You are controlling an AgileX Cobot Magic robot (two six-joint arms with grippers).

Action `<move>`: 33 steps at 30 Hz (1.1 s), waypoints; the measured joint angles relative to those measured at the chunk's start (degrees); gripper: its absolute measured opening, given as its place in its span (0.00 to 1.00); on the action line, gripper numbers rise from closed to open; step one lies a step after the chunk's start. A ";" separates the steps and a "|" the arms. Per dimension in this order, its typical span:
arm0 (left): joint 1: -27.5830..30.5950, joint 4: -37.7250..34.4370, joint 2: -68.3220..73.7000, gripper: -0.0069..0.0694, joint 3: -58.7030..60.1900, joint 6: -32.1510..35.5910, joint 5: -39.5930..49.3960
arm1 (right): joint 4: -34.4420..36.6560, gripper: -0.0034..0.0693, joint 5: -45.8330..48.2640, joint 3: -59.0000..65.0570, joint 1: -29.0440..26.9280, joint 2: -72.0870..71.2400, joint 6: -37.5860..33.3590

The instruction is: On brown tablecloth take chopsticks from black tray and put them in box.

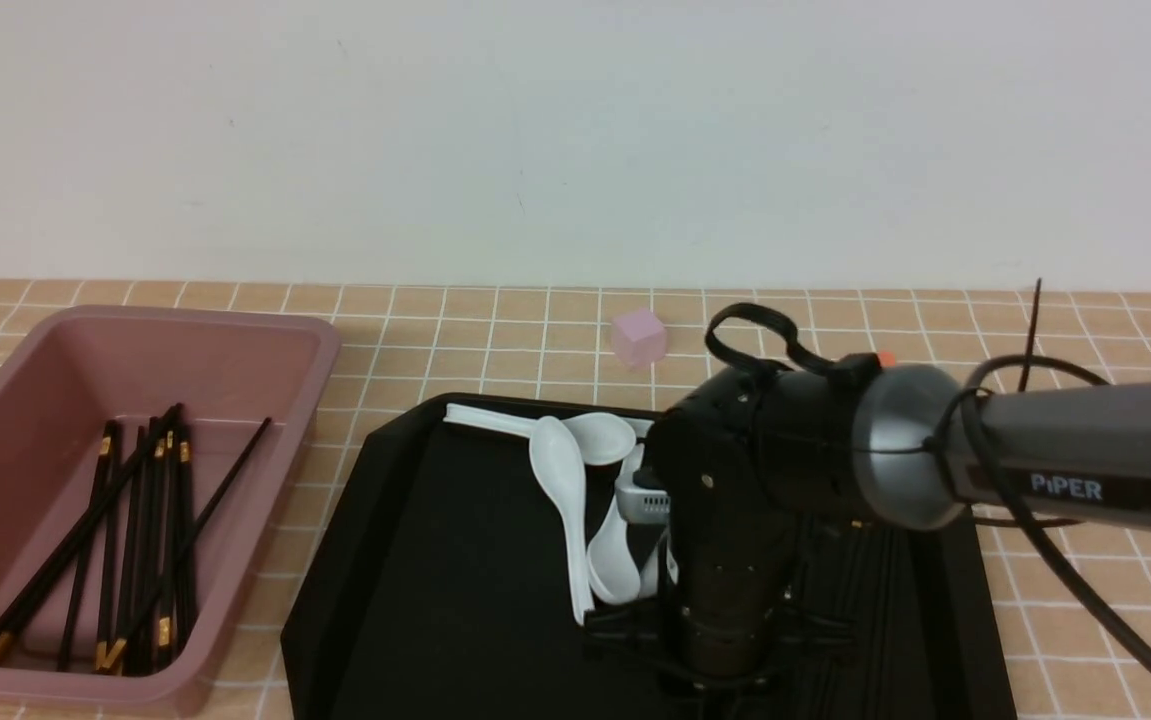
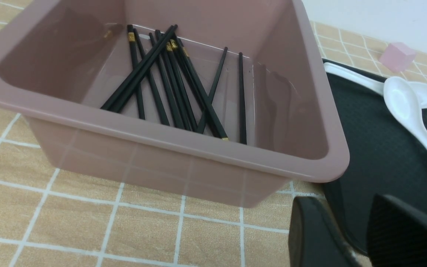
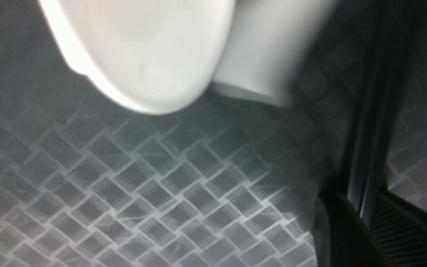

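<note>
The pink box [image 1: 325, 340] stands at the left on the brown tablecloth [image 1: 495, 340] and holds several black chopsticks [image 1: 135, 530]. They also show in the left wrist view [image 2: 168, 81]. The black tray [image 1: 435, 560] lies in the middle. My right gripper [image 1: 725, 680] points straight down, low over the tray's right half. In the right wrist view its jaws [image 3: 365, 207] sit just above the tray floor [image 3: 161, 193], closed on dark chopsticks [image 3: 373, 111] that run out between them. My left gripper [image 2: 347, 207] is open and empty, beside the box's near corner [image 2: 198, 148]; it is out of the front view.
Several white soup spoons [image 1: 560, 470] lie in the tray just left of my right gripper, and they are close by in the right wrist view [image 3: 150, 55]. A small pink cube [image 1: 638, 337] sits on the cloth behind the tray. The wall closes off the back.
</note>
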 joint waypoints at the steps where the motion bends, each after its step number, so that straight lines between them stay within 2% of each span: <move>1: 0.00 0.00 0.00 0.40 0.00 0.00 0.00 | -0.20 0.22 0.00 0.00 0.08 0.00 0.12; 8: 0.00 0.00 0.00 0.40 0.00 0.00 0.00 | -1.70 0.21 0.57 -0.11 0.50 -0.07 0.57; 14: 0.00 0.00 0.00 0.40 0.00 0.00 0.00 | -3.03 0.21 4.97 0.71 0.73 -1.59 0.51; 19: 0.00 0.00 0.00 0.40 0.00 0.00 0.00 | -2.61 0.21 8.86 1.79 0.67 -6.80 -0.64; 23: 0.00 0.00 0.00 0.40 0.00 0.00 0.00 | -1.11 0.21 7.76 1.91 0.67 -13.13 -2.28; 27: 0.00 0.00 0.00 0.40 0.00 0.00 0.00 | 3.37 0.21 3.25 -0.41 0.67 -18.79 -5.96; 33: 0.00 0.00 0.00 0.40 0.00 0.00 0.00 | 15.86 0.21 -7.94 -9.61 2.02 -18.14 -19.82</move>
